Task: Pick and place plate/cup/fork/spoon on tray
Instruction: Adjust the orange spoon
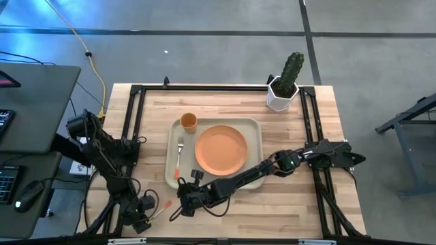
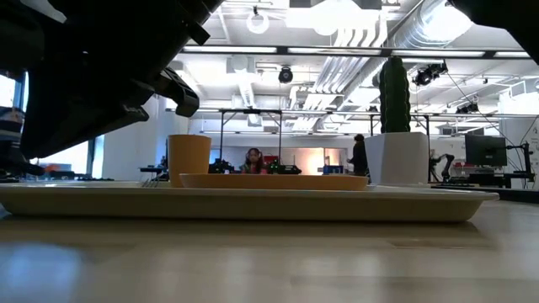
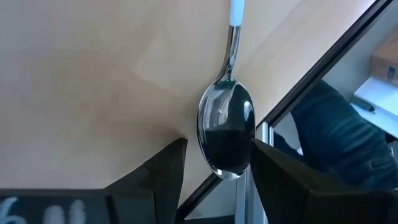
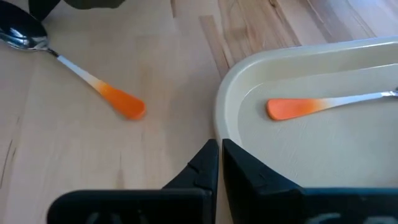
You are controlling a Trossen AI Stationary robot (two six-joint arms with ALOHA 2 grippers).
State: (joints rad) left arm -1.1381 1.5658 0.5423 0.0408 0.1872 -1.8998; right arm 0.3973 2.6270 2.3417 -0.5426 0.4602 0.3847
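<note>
The cream tray (image 1: pixel 253 129) holds the orange plate (image 1: pixel 221 149), the orange cup (image 1: pixel 189 122) in its far left corner and the fork (image 1: pixel 180 155) along its left side. The spoon (image 1: pixel 161 207) lies on the table near the front left corner. My left gripper (image 3: pixel 217 162) is open, with one finger on each side of the spoon's metal bowl (image 3: pixel 227 127). My right gripper (image 4: pixel 220 158) is shut and empty, just off the tray's near left corner (image 4: pixel 227 106), between the spoon's orange handle (image 4: pixel 121 102) and the fork's handle (image 4: pixel 289 109). My left gripper's fingers (image 3: pixel 273 168) stand on either side of the spoon's bowl, along the spoon. One finger lies close against the bowl's edge (image 3: pixel 250 134). I cannot tell whether it touches. The spoon lies flat on the table.
A white pot with a cactus (image 1: pixel 284 87) stands at the table's far right. A black frame rail (image 1: pixel 133 136) runs along the table's left edge, close to my left gripper. In the low view, the room behind shows people far off.
</note>
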